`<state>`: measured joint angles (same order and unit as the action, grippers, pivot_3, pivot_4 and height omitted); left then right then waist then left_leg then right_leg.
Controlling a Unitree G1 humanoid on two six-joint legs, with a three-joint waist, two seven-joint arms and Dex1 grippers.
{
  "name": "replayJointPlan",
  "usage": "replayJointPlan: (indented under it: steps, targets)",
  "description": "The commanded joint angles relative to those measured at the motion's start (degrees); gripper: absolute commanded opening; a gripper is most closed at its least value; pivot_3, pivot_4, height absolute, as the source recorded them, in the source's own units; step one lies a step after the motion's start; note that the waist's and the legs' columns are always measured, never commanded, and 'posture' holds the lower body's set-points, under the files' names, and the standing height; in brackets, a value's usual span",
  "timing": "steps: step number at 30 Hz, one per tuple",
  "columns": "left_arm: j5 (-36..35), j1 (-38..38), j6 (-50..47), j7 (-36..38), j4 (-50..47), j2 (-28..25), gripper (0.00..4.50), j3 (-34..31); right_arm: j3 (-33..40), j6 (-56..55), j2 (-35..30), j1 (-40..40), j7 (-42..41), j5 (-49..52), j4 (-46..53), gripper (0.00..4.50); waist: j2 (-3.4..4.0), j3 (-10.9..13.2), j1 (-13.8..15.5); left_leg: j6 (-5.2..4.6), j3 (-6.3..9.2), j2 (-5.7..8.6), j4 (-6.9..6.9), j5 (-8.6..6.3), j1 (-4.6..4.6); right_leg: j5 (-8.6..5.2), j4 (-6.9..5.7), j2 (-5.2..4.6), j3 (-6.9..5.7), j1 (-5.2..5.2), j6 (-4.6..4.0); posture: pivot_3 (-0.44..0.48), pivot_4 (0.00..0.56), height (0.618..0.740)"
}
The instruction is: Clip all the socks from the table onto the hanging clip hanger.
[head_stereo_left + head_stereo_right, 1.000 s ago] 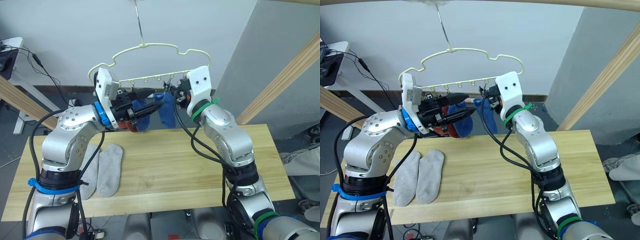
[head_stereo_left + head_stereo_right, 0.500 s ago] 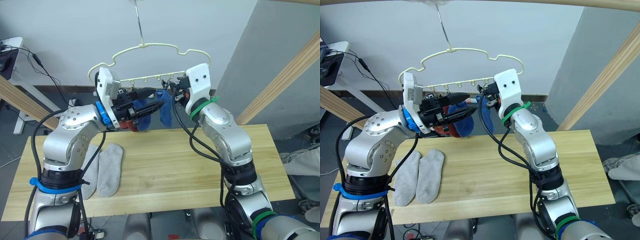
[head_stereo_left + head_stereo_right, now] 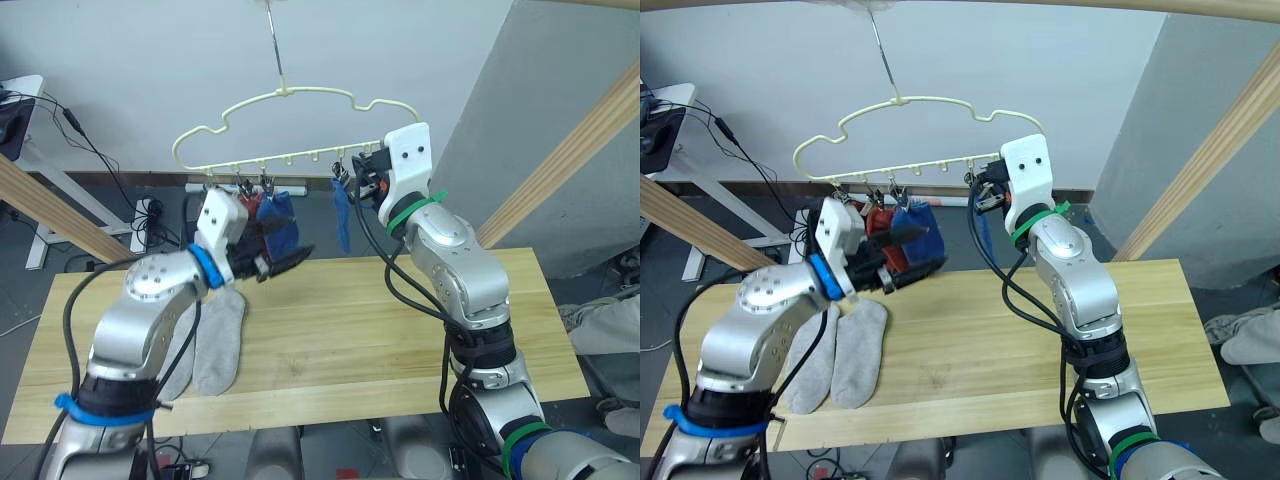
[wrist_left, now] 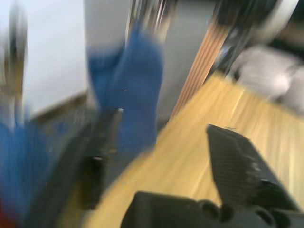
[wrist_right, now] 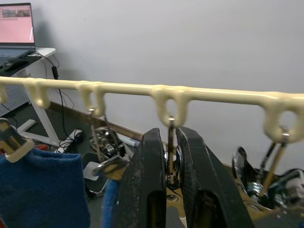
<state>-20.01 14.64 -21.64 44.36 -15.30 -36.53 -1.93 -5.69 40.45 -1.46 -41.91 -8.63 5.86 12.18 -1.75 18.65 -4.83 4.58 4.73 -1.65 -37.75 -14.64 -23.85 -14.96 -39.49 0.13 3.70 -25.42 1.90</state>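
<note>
Head views: pale-yellow wavy wire clip hanger hangs level above the light wood-plank desk — royal blue knit socks dangle lengthwise down. Two light grey ankle socks lie near the desk's left end, the right half bare. Left wrist: left tool spread open, empty. Right wrist: right tool pinches a small dark metal clip.

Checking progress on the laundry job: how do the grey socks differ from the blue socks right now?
The grey socks lie flat side by side on the table; the blue socks hang from the clip hanger. Grey is pale; blue is saturated. Both are short pairs.
</note>
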Motion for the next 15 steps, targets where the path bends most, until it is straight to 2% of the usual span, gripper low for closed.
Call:
replayJointPlan:
  steps: [1, 5, 9, 15]
  targets:
    - [4.3, -5.0, 6.2, -2.2, 2.1, -0.3, 4.48, -2.0, 0.5, -0.3, 0.0, -1.5, -0.3, 0.7, 2.1, 0.09, 0.00, 0.0, 0.1, 0.00, 0.01, 0.00, 0.00, 0.00, -0.01, 0.00, 0.00, 0.00, -0.02, 0.00, 0.00, -0.043, 0.310, 0.735]
    - [4.5, -11.1, 9.9, -4.6, 9.3, 1.2, 4.50, -6.5, 0.7, 0.2, -0.2, -1.6, -0.5, 0.7, 2.3, 0.09, 0.00, 0.0, 0.1, 0.00, -0.03, 0.01, -0.04, 0.00, 0.00, 0.00, 0.01, -0.04, 0.02, 0.00, 0.00, -0.050, 0.314, 0.735]
    - [4.2, -12.8, 6.5, -8.4, 14.9, 2.4, 4.50, -9.4, 0.7, 0.8, -0.4, -1.7, -0.7, 0.9, 2.6, 0.09, 0.01, 0.0, 0.2, -0.01, 0.00, 0.00, -0.04, 0.00, 0.00, 0.00, 0.01, -0.07, -0.02, 0.00, 0.00, -0.046, 0.318, 0.735]
    - [4.8, -13.6, 3.6, -7.1, 19.5, 2.4, 4.50, -7.4, 0.5, 1.3, -0.3, -1.9, -1.0, 1.1, 2.7, 0.09, 0.01, 0.0, 0.2, -0.01, -0.02, 0.03, -0.05, 0.00, -0.01, 0.00, 0.02, -0.06, -0.03, 0.01, 0.00, -0.042, 0.321, 0.735]
